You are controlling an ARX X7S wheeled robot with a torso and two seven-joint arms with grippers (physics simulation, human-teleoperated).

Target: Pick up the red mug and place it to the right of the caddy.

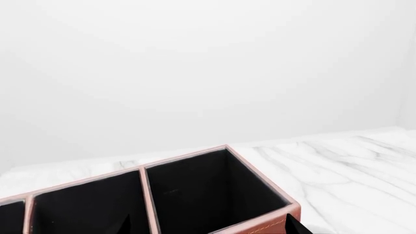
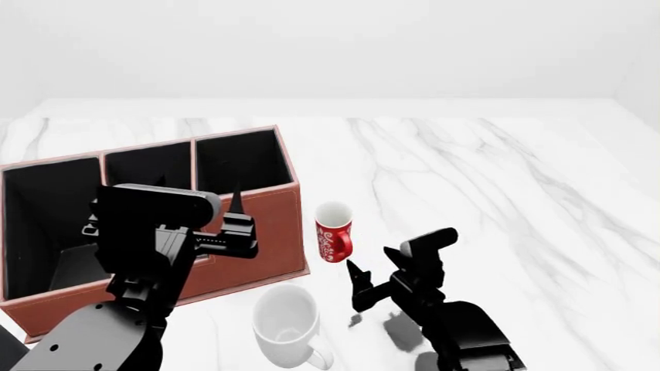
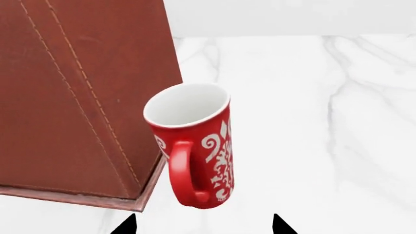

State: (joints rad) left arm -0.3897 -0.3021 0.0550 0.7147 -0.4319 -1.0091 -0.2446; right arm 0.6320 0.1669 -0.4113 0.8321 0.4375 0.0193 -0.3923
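Note:
The red mug (image 2: 333, 232) with its white swirl pattern stands upright on the marble table, close beside the right front corner of the caddy (image 2: 270, 232). In the right wrist view the mug (image 3: 195, 151) shows its white inside, with its handle turned toward the camera, next to the caddy's leather wall (image 3: 78, 97). My right gripper (image 2: 372, 272) is open and empty, a little short of the mug; its two tips frame it (image 3: 202, 226). My left gripper (image 2: 198, 193) is open and empty, hovering over the caddy's black compartments (image 1: 188, 195).
A larger plain white mug (image 2: 287, 334) stands near the front, between my two arms. The marble table (image 2: 495, 178) stretches to the right and back. A white wall stands behind it.

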